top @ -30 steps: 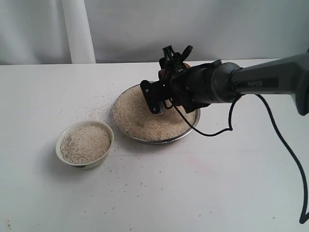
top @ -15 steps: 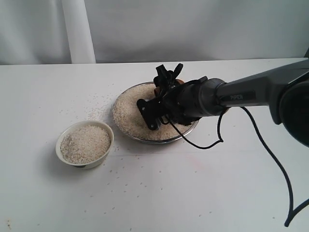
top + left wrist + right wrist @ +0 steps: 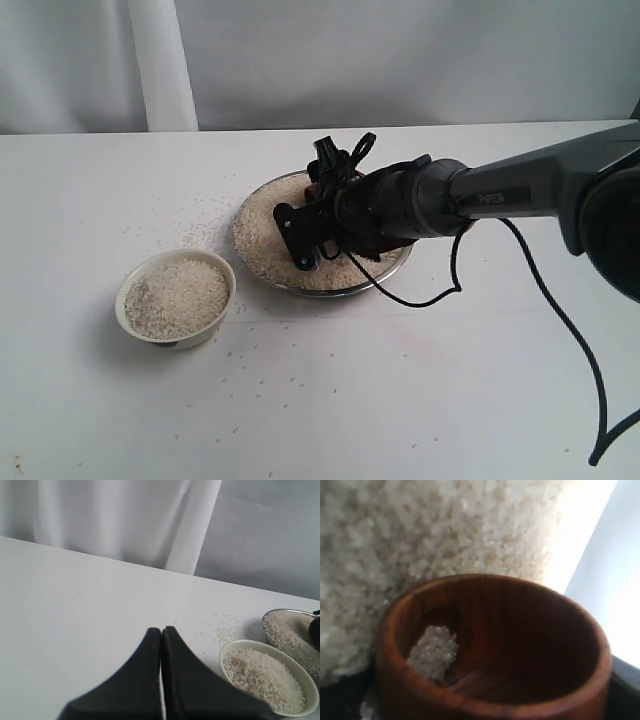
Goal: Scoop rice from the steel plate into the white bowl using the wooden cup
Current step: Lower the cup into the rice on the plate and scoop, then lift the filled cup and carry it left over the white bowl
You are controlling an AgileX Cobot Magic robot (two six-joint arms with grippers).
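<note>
against the rice (image 3: 420, 530), reddish-brown wooden cup (image 3: 520, 615), small clump inside

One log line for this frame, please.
phase: scooping | right hand: wooden cup dipped in steel plate rice, small clump inside | left hand: shut, empty | white bowl: holds rice

Glossy wooden cup (image 3: 490, 645), shiny steel plate (image 3: 330, 292)
</note>
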